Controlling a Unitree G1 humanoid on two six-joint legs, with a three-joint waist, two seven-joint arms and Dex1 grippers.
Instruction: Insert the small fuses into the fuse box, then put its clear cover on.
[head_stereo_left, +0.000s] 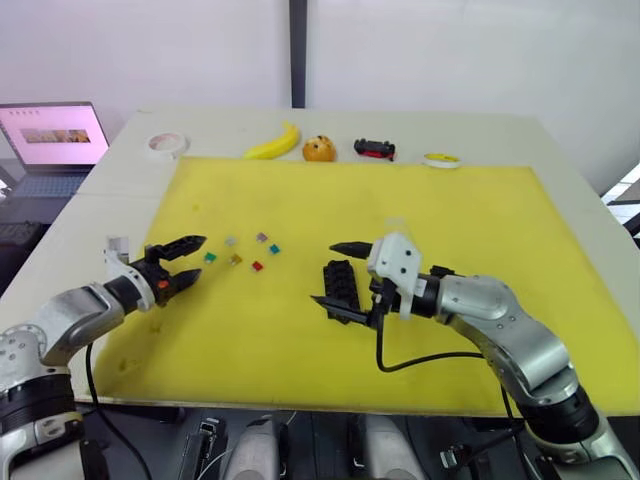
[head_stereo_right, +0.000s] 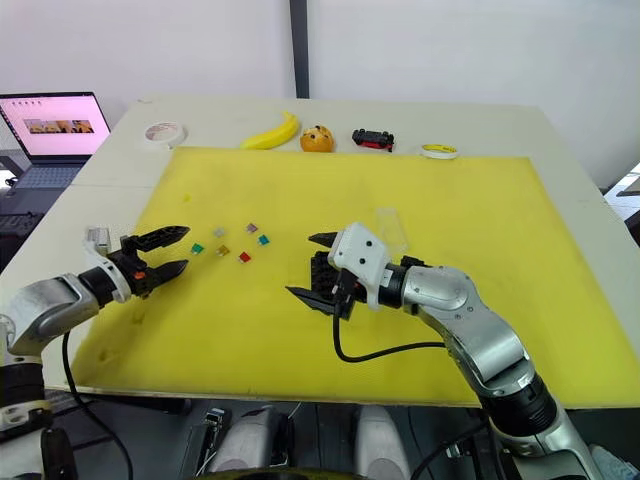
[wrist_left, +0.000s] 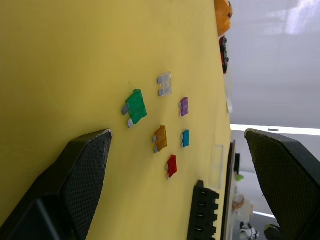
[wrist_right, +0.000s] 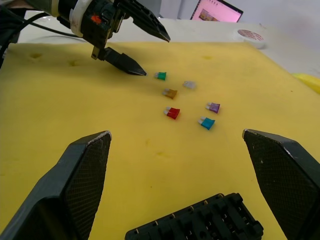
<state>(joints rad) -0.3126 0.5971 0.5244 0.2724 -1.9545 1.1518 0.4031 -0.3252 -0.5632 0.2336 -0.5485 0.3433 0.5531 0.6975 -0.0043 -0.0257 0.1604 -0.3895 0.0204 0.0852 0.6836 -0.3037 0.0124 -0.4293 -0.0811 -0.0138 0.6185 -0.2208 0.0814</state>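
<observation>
Just beside the green fuse (head_stereo_left: 210, 257), the left gripper (head_stereo_left: 190, 262) is spread: centre, then pinch. Right gripper (head_stereo_left: 338, 272) spread over fuse box (head_stereo_left: 339, 283).

No text, label, brand, number or sign can be read on anything; the laptop (head_stereo_left: 52, 140) screen is lit pink with a small strip of picture, but any writing on it is too small to be made out, and no markings can be read on the fuses (wrist_left: 160, 137)
</observation>
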